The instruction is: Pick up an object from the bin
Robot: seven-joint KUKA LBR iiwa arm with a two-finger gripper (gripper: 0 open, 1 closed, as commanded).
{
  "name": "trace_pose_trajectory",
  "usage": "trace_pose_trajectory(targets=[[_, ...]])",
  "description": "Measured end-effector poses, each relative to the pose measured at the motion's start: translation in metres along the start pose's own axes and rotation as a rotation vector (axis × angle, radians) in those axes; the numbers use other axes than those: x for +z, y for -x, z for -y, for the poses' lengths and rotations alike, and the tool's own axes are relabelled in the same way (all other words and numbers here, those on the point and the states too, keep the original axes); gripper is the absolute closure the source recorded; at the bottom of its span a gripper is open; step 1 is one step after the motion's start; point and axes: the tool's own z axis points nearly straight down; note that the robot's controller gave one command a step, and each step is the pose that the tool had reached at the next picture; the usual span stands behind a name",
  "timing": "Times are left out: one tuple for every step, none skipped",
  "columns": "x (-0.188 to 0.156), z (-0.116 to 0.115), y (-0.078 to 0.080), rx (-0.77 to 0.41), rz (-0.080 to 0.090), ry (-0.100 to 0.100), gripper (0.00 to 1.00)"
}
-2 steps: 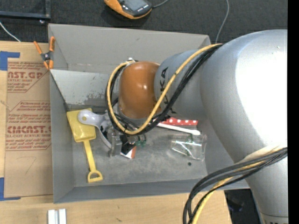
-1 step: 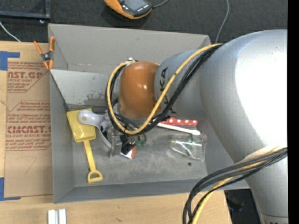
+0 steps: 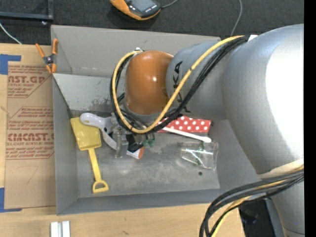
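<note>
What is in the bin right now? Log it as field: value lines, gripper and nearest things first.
gripper: low over the floor, left of centre
nearest: small red, white and black thing right beside it; white scoop-like piece to its left
left side: yellow toy shovel, lying flat, handle toward the near wall
right side: red white-spotted item; clear plastic bag in front of it
bin: grey metal
held: cannot tell

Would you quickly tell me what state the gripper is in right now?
Gripper: open or shut cannot be told; it sits low in the bin beside the yellow toy shovel, at a small white-and-red thing.
</note>
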Motion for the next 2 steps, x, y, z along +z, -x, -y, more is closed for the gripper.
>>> trace_pose_trajectory(targets=[[0.013,-0.014,-0.002,0.006,-0.001,-0.001,1.0],[0.001,0.028,-0.031,0.01,-0.001,0.001,1.0]])
